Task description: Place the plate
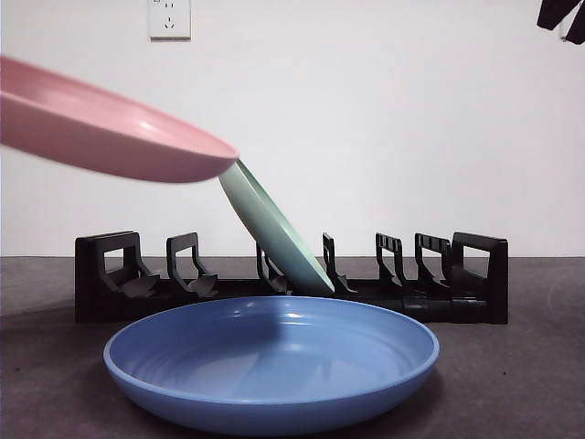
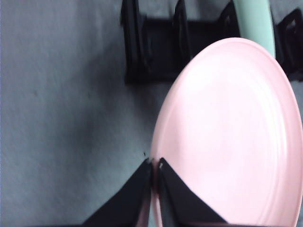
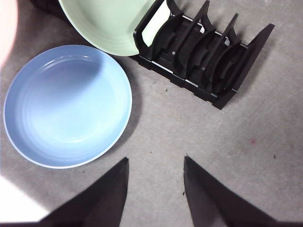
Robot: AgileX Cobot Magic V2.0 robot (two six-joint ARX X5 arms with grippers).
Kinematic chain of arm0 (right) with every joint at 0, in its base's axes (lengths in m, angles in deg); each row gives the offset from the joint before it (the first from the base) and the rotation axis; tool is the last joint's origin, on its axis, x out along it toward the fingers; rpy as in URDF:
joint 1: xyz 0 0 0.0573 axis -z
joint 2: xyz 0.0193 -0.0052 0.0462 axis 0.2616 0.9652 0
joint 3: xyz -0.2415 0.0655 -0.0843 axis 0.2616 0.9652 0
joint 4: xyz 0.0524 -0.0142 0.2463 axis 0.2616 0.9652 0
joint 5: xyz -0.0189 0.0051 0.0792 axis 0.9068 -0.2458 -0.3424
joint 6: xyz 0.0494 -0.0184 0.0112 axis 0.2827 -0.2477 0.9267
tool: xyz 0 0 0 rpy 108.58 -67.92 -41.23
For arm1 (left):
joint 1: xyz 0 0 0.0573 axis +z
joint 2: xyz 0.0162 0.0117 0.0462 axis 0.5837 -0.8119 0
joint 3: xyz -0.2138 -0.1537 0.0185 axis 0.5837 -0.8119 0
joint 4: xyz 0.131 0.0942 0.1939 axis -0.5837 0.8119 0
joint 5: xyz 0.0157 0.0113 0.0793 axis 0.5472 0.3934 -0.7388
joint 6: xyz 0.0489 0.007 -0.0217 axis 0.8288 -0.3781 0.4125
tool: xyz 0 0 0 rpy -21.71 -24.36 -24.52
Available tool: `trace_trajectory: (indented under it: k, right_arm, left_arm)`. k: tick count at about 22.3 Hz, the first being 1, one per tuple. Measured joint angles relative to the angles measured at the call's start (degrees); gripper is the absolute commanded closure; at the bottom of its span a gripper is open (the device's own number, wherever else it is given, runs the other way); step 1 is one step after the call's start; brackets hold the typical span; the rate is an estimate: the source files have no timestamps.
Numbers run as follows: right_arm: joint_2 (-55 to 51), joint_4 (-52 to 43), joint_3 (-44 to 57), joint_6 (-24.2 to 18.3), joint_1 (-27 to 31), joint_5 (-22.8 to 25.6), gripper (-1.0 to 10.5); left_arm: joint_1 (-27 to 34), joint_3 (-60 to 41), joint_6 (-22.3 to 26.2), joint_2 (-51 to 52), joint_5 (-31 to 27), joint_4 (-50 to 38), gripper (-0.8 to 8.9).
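Holding item: pink plate (image 1: 110, 128), pinched at its rim by the left gripper (image 2: 154, 165), jaws pressed together on the edge; plate carried aloft, tilted, above the table and near the black dish rack (image 1: 292, 283). Handling, judged: rigid, smooth, likely light plastic or melamine, slippery at the lip, so a rim hold suits it best. Right gripper (image 3: 156, 163): jaws spread, holding nothing, waiting above the table. Also present: green plate (image 1: 274, 233) leaning in a middle rack slot; blue plate (image 1: 271, 366) lying flat in front of the rack. Surface: grey, matte table (image 1: 530, 384). Room: plain white wall (image 1: 384, 119) with a socket (image 1: 169, 18).
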Motion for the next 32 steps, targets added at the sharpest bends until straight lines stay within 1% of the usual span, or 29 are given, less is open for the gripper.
trace_trajectory:
  k: [3,8,10,15,19,22,25,29,32]
  right_arm:
    - [0.00,0.00,0.00,0.13,0.00,-0.02,7.6]
    - [-0.04,0.52,0.00,0.15,0.00,-0.07,7.6]
    - [-0.07,0.76,0.00,0.17,0.00,-0.04,7.6]
    - [-0.26,0.81,0.00,0.17,0.00,-0.04,7.6]
    - [-0.44,0.81,0.00,0.17,0.00,-0.04,7.6]
    - [-0.44,0.81,0.00,0.17,0.00,-0.04,7.6]
    - [-0.44,0.79,0.00,0.22,0.00,-0.04,7.6]
    - [-0.44,0.79,0.00,0.26,0.00,-0.04,7.6]
    - [-0.44,0.81,0.00,0.70,0.00,-0.04,7.6]
  left_arm:
    - [0.02,-5.29,-2.56,1.92,1.18,-2.16,8.08]
    - [0.09,-14.16,-7.02,1.60,7.87,-10.10,8.08]
    - [-0.39,-16.85,-8.76,1.01,8.81,-13.49,8.08]
    - [-2.40,-19.23,-11.85,-2.49,8.81,-18.75,8.08]
    - [-6.08,-19.23,-13.53,-9.57,8.81,-26.29,8.07]
    - [-8.68,-19.23,-14.69,-14.69,8.52,-30.67,8.07]
    - [-11.39,-19.26,-16.09,-17.62,7.32,-34.07,8.07]
    - [-14.14,-19.26,-16.85,-20.39,4.85,-34.86,8.07]
    - [-14.88,-19.26,-17.03,-22.08,3.82,-35.17,8.06]
